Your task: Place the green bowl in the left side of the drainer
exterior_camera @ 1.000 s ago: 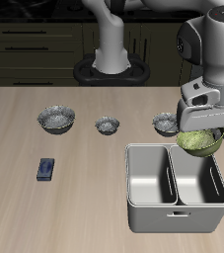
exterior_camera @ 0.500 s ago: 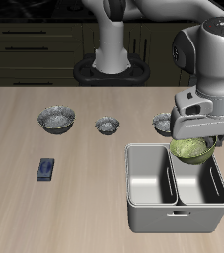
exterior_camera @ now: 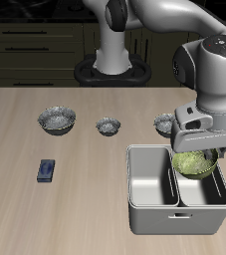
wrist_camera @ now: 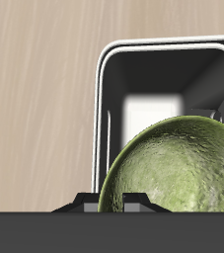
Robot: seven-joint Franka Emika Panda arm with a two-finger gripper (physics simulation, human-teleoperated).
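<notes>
The green bowl (exterior_camera: pixel 193 162) is yellow-green and mottled. The drainer (exterior_camera: pixel 149 202) is light grey; the surface (exterior_camera: pixel 45 219) shows pale wood grain.

Green bowl (wrist_camera: pixel 173 168) prob. above drainer (wrist_camera: pixel 106 119) compt.

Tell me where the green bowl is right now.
The green bowl hangs in the gripper over the drainer, above its right compartment, just in front of a grey bowl.

Light wood-grain tabletop (exterior_camera: pixel 45 214) fills the foreground; dark cabinet fronts with horizontal handles (exterior_camera: pixel 30 30) run behind it; lighting even
</notes>
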